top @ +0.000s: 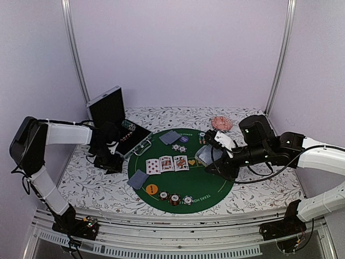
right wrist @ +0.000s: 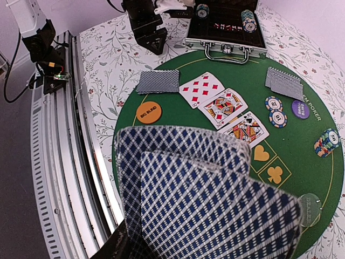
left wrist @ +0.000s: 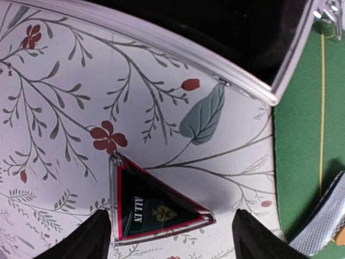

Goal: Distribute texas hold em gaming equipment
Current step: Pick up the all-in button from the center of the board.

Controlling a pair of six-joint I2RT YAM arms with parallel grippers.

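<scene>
We find the triangular marker (left wrist: 156, 208) flat on the surface (left wrist: 64, 108), squarely between the parted fingers of the left gripper (left wrist: 170, 226); the right gripper (top: 215, 147) clamps fanned cards (right wrist: 205, 199).

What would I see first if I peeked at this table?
Probably the big round green poker mat in the middle, with three face-up cards in a row on it. On the right, the right fingers grip a fan of blue-checked cards above the mat. On the left, the left fingers stand open on either side of a black triangle marked ALL IN on the flowery cloth.
</scene>
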